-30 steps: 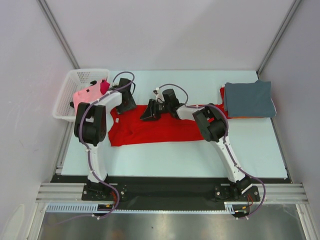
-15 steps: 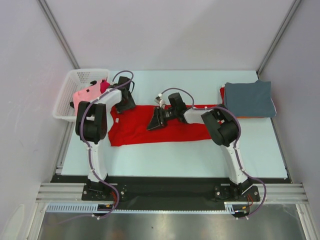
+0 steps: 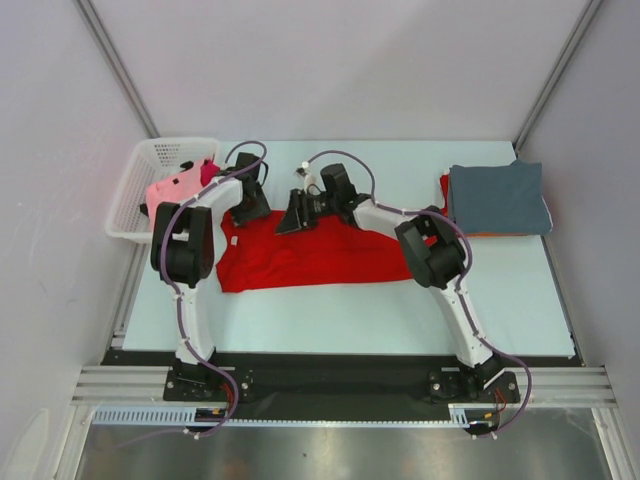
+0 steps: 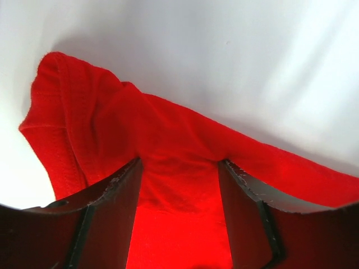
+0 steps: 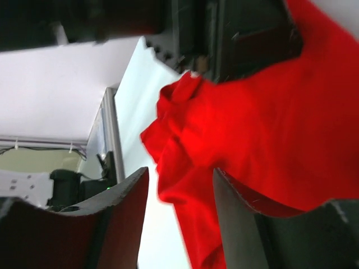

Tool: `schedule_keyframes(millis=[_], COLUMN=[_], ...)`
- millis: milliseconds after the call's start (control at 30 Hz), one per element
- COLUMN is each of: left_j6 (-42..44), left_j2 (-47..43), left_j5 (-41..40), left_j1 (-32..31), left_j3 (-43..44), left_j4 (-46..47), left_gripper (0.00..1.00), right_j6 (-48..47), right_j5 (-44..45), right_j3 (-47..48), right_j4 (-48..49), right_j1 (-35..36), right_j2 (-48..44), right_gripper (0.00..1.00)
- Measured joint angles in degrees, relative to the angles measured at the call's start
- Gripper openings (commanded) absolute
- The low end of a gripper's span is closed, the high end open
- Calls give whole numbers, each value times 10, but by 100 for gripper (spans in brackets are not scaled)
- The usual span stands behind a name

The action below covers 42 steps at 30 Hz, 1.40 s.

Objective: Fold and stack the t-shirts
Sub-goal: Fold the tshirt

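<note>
Across the middle of the pale tabletop [image 3: 400,310], the plain bright red cloth t-shirt [image 3: 310,258] is lying spread flat, long side running left to right, not yet folded.

Both arms are reaching over it to its far edge.
- The left claw [image 4: 179,165] is sitting at the far-left corner with its fingers apart. A rumpled ridge of red cloth is lying in the gap, so it is straddling the cloth, not pinching it.
- The right claw [image 5: 179,174] is working the same far edge, near the left one. Its fingers are apart too, with bunched red cloth showing past the tips and nothing clamped. I can't tell whether it is touching the cloth.

My read: the two claws are lining up on one edge so the cloth comes up evenly and folds toward the near side without skewing.

At the far right, the folded grey-blue cloth t-shirt [image 3: 497,198] is topping the stack, with a red cloth edge [image 3: 445,190] and an orange cloth edge [image 3: 480,235] peeking out beneath. That is likely the drop spot, right beside the spreading area.

The white plastic lattice basket [image 3: 150,150] is sitting at the far left. It is holding the pink cloth shirt [image 3: 175,190] and the magenta cloth shirt [image 3: 209,173], probably queued.
</note>
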Motion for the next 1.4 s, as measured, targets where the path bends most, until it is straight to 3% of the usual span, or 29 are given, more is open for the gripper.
schedule_keyframes(millis=[167, 400, 533, 733, 900, 1167, 1400], left_j6=[4, 6, 9, 10, 10, 19, 4], left_j2=[0, 0, 0, 0, 0, -14, -159], left_j5=[1, 4, 9, 11, 11, 26, 48], left_j1=[1, 2, 4, 6, 6, 4, -17], left_j3=[0, 0, 0, 0, 0, -18, -149], left_j4=[0, 0, 0, -1, -1, 16, 64], left_gripper=[61, 60, 59, 58, 60, 62, 62], right_j6=[18, 12, -17, -49, -69, -70, -60], right_j5=[-5, -39, -55, -73, -74, 2, 123], right_j3=[94, 99, 2, -217, -336, -363, -356], right_j4=[-2, -12, -20, -20, -24, -28, -39], right_j1=[16, 42, 60, 68, 62, 44, 75], right_j2=[91, 119, 60, -108, -220, -286, -287], right_gripper=[56, 55, 55, 54, 54, 54, 41])
